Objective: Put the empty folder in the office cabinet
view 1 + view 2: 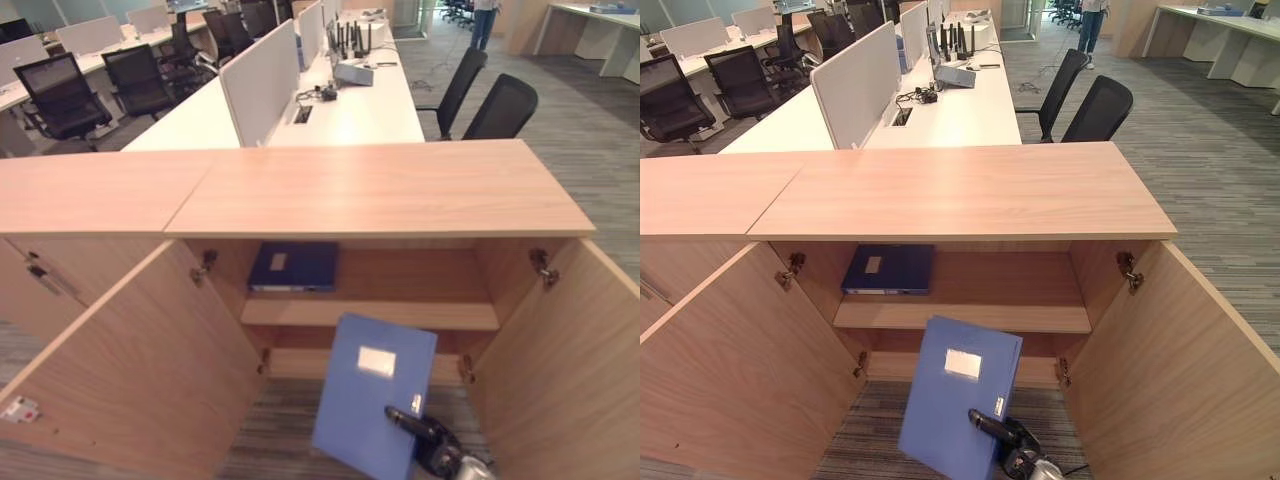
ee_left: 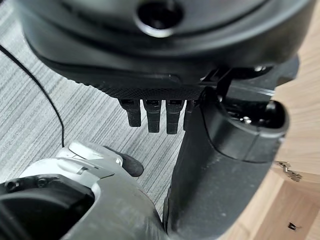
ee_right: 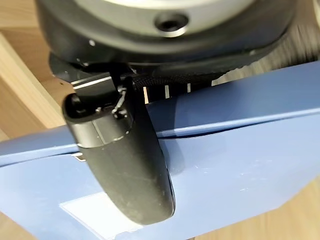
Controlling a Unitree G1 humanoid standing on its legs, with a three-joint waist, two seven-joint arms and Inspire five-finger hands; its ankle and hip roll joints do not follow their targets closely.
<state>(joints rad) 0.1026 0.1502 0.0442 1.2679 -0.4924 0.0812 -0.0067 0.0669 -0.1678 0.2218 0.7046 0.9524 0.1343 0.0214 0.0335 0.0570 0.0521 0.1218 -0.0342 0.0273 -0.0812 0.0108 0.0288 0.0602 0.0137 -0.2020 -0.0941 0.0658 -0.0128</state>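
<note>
A light blue folder (image 1: pixel 370 395) with a white label is held tilted in front of the open wooden cabinet (image 1: pixel 400 190), below its shelf (image 1: pixel 420 315). My right hand (image 1: pixel 425 435) grips its lower right edge, thumb (image 3: pixel 130 160) across the cover and fingers behind it. The same folder (image 3: pixel 240 165) lies under that thumb in the right wrist view. My left hand (image 2: pixel 165 117) hangs over the grey carpet with its fingers spread and nothing in them.
A dark blue folder (image 1: pixel 293 266) lies flat at the left of the cabinet shelf. Both cabinet doors (image 1: pixel 130 370) (image 1: pixel 570 370) stand wide open. Behind the cabinet are white desks (image 1: pixel 350 105) and black office chairs (image 1: pixel 500 108). A person (image 1: pixel 485 20) stands far back.
</note>
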